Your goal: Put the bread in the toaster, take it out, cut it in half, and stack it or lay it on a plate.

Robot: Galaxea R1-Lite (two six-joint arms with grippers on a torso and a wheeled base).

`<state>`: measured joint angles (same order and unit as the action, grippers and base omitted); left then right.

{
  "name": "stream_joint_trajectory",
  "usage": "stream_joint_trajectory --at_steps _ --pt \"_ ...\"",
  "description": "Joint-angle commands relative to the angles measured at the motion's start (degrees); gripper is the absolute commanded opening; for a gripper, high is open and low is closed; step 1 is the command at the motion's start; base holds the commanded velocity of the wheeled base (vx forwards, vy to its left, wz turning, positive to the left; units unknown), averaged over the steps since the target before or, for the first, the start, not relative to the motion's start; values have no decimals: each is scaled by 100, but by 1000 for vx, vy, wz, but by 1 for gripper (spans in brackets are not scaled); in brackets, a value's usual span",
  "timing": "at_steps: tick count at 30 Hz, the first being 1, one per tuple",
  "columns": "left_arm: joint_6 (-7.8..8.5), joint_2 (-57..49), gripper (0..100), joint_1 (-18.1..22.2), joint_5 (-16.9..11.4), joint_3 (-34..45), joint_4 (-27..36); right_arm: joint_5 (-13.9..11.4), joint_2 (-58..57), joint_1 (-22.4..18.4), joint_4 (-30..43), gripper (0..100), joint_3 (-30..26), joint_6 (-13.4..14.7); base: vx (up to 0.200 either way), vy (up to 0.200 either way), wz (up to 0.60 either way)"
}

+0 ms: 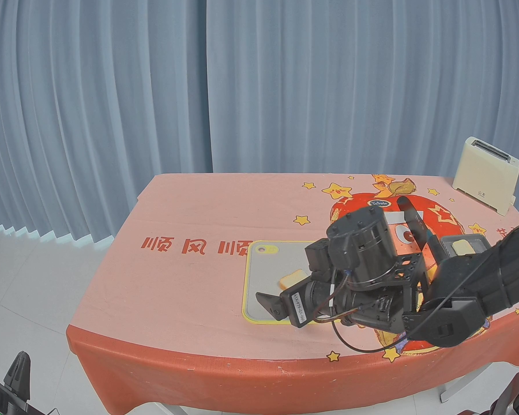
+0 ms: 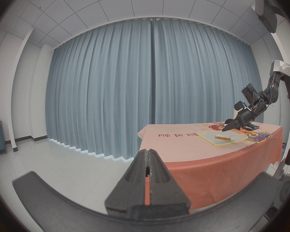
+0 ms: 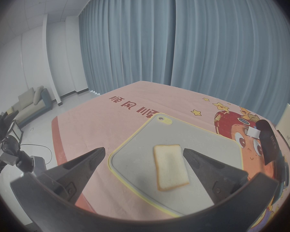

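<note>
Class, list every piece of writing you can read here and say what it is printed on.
"顺风顺": red characters on the tablecloth, ending at the cutting board.
White label on the right tool: too small to read.
Mark on the toaster: too small to read.
Badge on the printed cartoon's cap: too blurred.

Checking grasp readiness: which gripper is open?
The right gripper, spread wide above the bread on the cutting board. The left gripper is shut, away from the table.

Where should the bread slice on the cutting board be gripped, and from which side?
Probably by its long edges, from above: the bread slice lies flat on the cutting board, and the open right end effector lines up across its narrower width.
</note>
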<state>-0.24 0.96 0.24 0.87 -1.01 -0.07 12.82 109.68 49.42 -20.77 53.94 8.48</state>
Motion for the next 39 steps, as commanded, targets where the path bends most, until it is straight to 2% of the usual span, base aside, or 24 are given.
stream_joint_trajectory --at_steps 1,9,30,39 --pt "-2 9 0 2 1 101 -1 1 379 -3 -6 100 178 -5 0 0 0" --pt "-2 9 0 2 1 101 -1 -8 616 15 3 100 354 4 0 0 0" --pt "-2 9 0 2 1 101 -1 1 695 103 -32 100 266 66 0 0 0" --pt "-2 9 0 2 1 101 -1 18 678 270 -23 100 213 66 0 0 0"
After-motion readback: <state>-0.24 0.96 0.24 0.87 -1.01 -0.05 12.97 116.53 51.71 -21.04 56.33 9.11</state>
